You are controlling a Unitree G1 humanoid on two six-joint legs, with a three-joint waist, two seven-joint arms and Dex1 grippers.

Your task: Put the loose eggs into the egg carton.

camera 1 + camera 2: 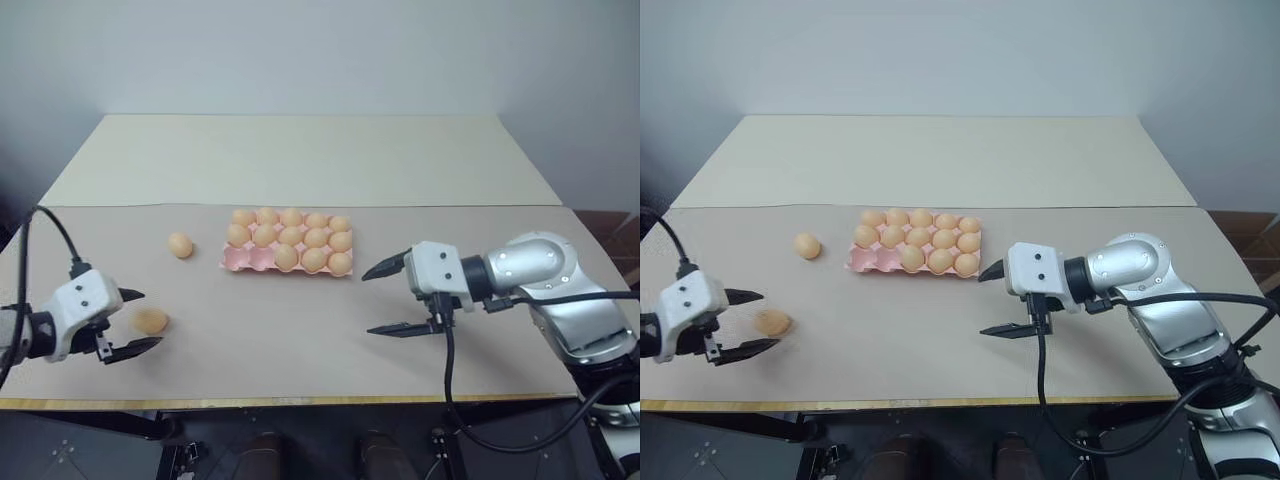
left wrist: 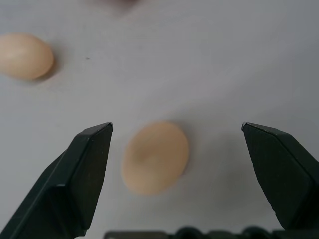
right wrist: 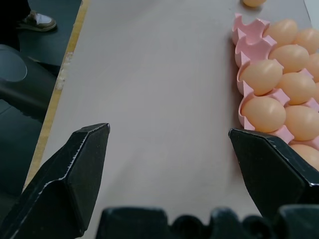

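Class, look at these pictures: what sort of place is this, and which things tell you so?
Probably a robot test room, not a kitchen: a plain paper-covered table against a bare wall, bearing an egg carton and loose eggs, with exposed cables.

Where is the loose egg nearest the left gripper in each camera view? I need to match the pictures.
Left eye view: the near egg lies low on the left, between the open left gripper's fingers.
Right eye view: same egg, far left.
Left wrist view: centre, between both fingers.
Right wrist view: not in it.
Shared landmark: the pink egg carton, also at the right wrist view's edge.
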